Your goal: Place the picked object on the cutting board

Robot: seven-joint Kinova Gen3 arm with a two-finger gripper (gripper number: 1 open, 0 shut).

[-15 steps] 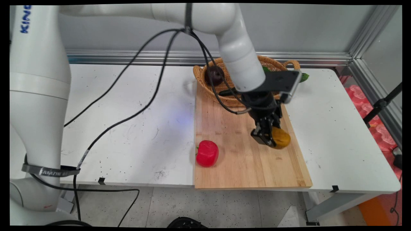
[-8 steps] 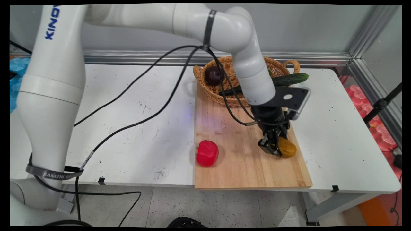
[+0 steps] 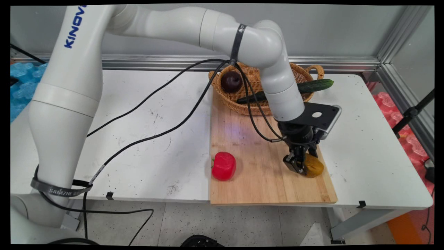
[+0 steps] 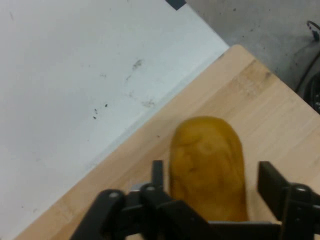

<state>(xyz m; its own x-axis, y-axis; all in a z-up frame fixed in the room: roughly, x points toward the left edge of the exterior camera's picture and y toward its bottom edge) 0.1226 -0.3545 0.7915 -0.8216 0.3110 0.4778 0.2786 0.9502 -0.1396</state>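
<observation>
carrying over the last 1 s: gripper has moved down toward the near right of the cutting board, 2 fingers open around the potato at the board surface; red pepper unmoved.

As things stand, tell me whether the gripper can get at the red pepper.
Probably not yet: the gripper is open around the yellow-brown potato. Otherwise the board lies bare across to the red pepper.
</observation>
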